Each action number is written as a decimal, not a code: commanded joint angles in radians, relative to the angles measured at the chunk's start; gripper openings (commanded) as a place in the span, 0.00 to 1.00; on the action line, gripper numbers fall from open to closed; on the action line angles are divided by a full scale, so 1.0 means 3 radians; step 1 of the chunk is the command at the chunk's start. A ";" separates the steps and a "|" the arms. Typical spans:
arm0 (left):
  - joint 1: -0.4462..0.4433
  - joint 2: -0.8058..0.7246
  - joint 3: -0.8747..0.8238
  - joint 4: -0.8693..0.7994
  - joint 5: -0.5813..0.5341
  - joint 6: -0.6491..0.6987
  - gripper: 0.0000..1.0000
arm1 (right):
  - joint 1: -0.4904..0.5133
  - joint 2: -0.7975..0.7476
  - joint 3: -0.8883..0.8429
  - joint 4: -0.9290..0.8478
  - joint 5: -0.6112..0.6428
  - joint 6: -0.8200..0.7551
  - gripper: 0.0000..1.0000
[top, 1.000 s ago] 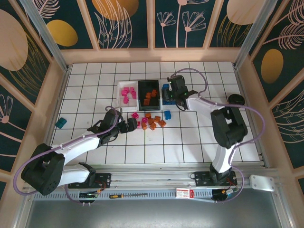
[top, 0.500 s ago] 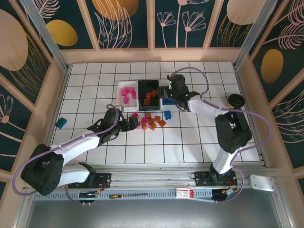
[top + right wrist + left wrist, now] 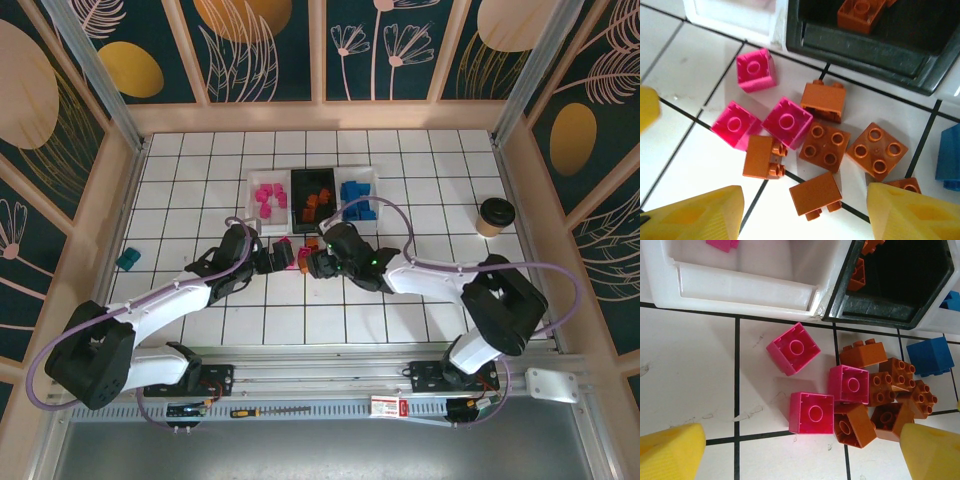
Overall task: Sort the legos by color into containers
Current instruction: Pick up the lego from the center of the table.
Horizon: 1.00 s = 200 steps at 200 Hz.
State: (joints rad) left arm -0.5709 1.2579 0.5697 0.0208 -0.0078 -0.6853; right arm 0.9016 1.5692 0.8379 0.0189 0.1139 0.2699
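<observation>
Three trays sit side by side at mid-bench.
- Left white tray (image 3: pixel 745 287): pink legos (image 3: pixel 268 198) inside.
- Black tray (image 3: pixel 865 47): orange-brown legos (image 3: pixel 316 200) inside.
- Right white tray (image 3: pixel 374 178): blue legos (image 3: pixel 355 192) inside.

Just in front of the black tray I see a loose heap on the tiles.
- Three pink bricks (image 3: pixel 811 413), hollow side up, close together.
- About six orange-brown bricks (image 3: pixel 824 145), some studs up, some tipped sideways, crowded together.
- One blue brick (image 3: pixel 930 356) just right of them.

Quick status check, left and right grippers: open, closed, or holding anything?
Left gripper: open, holding nothing.
Right gripper: open, holding nothing.
</observation>
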 commanded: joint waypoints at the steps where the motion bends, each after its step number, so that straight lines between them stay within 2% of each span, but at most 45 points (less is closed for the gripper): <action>1: -0.0020 0.0010 0.0034 -0.0068 0.0000 0.0028 0.99 | 0.0000 0.0231 0.0116 -0.0216 0.0071 -0.0246 0.65; 69: -0.0018 0.0000 0.0039 -0.0091 0.0006 0.0016 0.99 | 0.0032 0.0599 0.0356 -0.0228 0.0064 -0.0378 0.64; 115: -0.0019 -0.0015 0.0044 -0.0115 0.0002 0.0024 0.99 | 0.0052 0.0694 0.0411 -0.0284 0.0070 -0.0378 0.58; 138: -0.0019 -0.0013 0.0039 -0.0110 -0.0005 0.0025 0.99 | 0.0075 0.0706 0.0389 -0.0300 0.0086 -0.0378 0.52; 157: -0.0019 0.0006 0.0044 -0.0097 0.0006 0.0024 0.99 | 0.0078 0.0658 0.0382 -0.0312 0.0091 -0.0383 0.42; 176: -0.0017 0.0006 0.0050 -0.0085 0.0018 0.0026 0.99 | 0.0081 0.0493 0.0338 -0.0301 0.0119 -0.0374 0.34; 200: -0.0020 -0.0011 0.0055 -0.0081 0.0026 0.0038 0.99 | 0.0073 0.0160 0.0331 -0.0310 0.0097 -0.0376 0.29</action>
State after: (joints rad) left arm -0.5709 1.2575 0.5697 -0.0029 -0.0074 -0.6849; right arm 0.9180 1.7321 0.9352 -0.0559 0.1333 0.1627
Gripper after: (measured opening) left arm 0.987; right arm 0.322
